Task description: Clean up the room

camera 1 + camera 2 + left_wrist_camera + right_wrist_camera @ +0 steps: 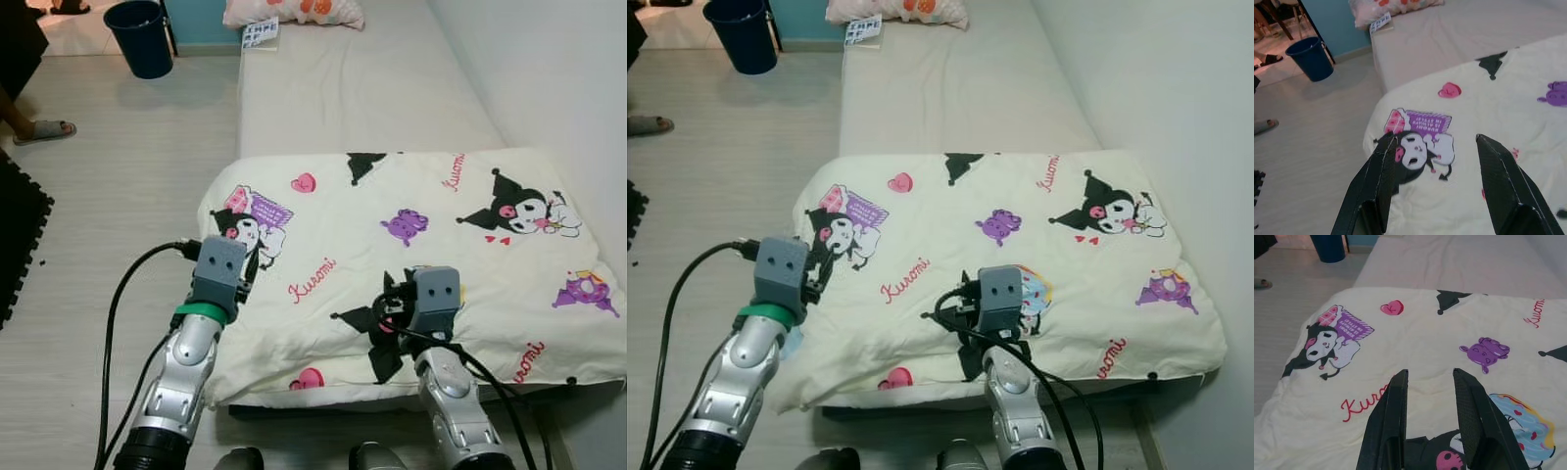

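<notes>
A cream quilt (411, 264) printed with black and purple cartoon figures lies folded over the near end of the bed's mattress (362, 88). My left gripper (1436, 142) hovers open just above the quilt's front left corner, its fingers (1376, 181) spread wide over a cartoon face. My right gripper (1430, 374) is held over the quilt's front middle, open with a narrower gap and nothing between its fingers (1393, 421). In the head views both wrists (220, 264) reach forward over the quilt's near edge.
A pink-patterned pillow (294, 10) and a small printed booklet (261, 34) lie at the bed's far end. On the floor at far left stands a blue bucket (140, 36). A person's slippered foot (41, 129) and a black foam mat (20, 235) are on the left. A white wall (549, 78) runs along the right.
</notes>
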### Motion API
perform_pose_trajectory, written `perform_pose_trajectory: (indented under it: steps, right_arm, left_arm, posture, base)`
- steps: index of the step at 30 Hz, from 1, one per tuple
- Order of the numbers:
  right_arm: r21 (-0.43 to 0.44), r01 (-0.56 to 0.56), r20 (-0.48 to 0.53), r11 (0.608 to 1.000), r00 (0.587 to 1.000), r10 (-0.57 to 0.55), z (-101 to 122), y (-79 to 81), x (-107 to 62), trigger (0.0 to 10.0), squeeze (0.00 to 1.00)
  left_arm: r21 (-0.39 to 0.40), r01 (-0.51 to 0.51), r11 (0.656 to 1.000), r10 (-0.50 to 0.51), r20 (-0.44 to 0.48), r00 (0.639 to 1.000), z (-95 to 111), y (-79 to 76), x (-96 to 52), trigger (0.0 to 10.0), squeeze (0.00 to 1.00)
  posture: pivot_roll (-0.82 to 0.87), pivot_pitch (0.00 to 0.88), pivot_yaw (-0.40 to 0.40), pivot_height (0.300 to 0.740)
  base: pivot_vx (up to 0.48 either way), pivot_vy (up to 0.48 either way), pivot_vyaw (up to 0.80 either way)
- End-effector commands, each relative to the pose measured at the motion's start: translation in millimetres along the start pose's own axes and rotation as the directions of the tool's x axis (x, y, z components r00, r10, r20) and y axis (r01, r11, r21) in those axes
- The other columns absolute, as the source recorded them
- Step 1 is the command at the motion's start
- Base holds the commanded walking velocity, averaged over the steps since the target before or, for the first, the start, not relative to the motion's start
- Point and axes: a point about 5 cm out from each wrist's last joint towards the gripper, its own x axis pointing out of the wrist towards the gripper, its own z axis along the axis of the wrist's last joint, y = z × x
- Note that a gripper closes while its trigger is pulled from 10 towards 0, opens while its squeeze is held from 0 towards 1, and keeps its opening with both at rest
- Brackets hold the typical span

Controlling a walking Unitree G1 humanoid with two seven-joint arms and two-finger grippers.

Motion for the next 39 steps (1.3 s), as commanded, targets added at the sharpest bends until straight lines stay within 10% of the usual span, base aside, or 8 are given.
perform_pose_trajectory:
  steps: [1,12,39]
  right_arm:
    - [0.014,-0.015,-0.068,1.000,0.998,0.016,-16,3.1,-7.6,10.0,0.00]
    - [0.026,-0.006,-0.367,1.000,0.930,0.015,-71,0.7,-22.2,10.0,0.00]
    - [0.024,0.055,-0.360,0.998,0.932,-0.042,-77,-7.6,-26.6,10.0,0.00]
  left_arm:
    - [-0.012,0.023,1.000,-0.024,-0.058,0.998,-16,-4.4,-6.0,10.0,0.00]
    - [-0.008,0.064,0.998,-0.062,-0.365,0.929,-89,-13.0,-34.4,10.0,0.00]
    - [-0.038,0.037,0.999,-0.048,-0.350,0.936,-94,-13.2,-33.3,10.0,0.00]
  posture:
    - [0.00,0.105,0.018,0.740]
    - [0.00,0.108,0.025,0.740]
    - [0.00,0.113,0.024,0.740]
  base:
    - [0.000,0.000,0.00]
    - [0.000,0.000,0.00]
    - [0.000,0.000,0.00]
